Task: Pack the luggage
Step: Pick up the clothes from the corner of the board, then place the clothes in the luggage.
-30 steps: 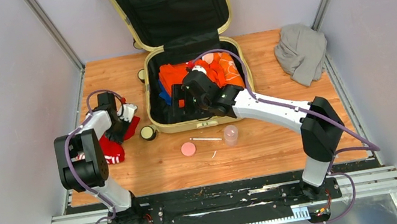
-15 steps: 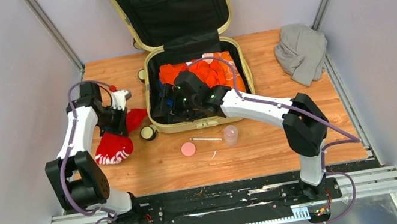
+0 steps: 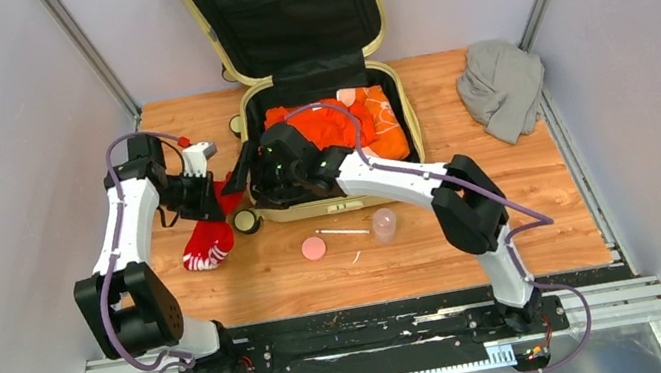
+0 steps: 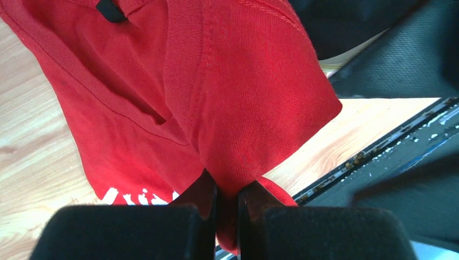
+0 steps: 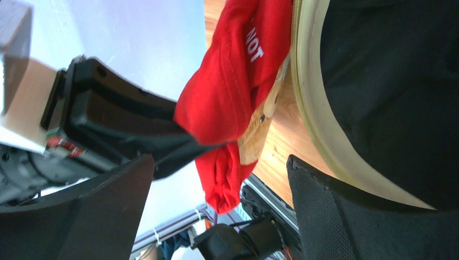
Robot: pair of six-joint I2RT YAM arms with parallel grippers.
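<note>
Quick note from our packing run. The luggage (image 3: pixel 287 11) lay open at the far middle of the desk, lid propped up against the back wall, and its long axis ran from left to right. There were orange clothes (image 3: pixel 336 125) in the tub.

The left claw (image 4: pixel 227 196) was pressed together on a fold of the red shirt (image 4: pixel 243 108), holding it up just outside the case's left wall. The rest of the shirt hung down and trailed toward the near edge, with its low end on the desk by the case's near-left corner. So the shirt's long axis ran roughly along that wall, not across it.

The bit everything turned on, as we read it, was that the tub sat directly to the right of the left claw, one rim away. A lift and a sideways carry over the wall should have been enough.

The right claw (image 3: pixel 254 177) was spread wide at the case's near-left corner, mouth facing the hanging shirt and just beside it, gripping nothing. The left arm was plainly the nearer one since it already had the cloth. We guessed the right was either lining up for a handover or getting ready to help tuck the shirt in.
</note>
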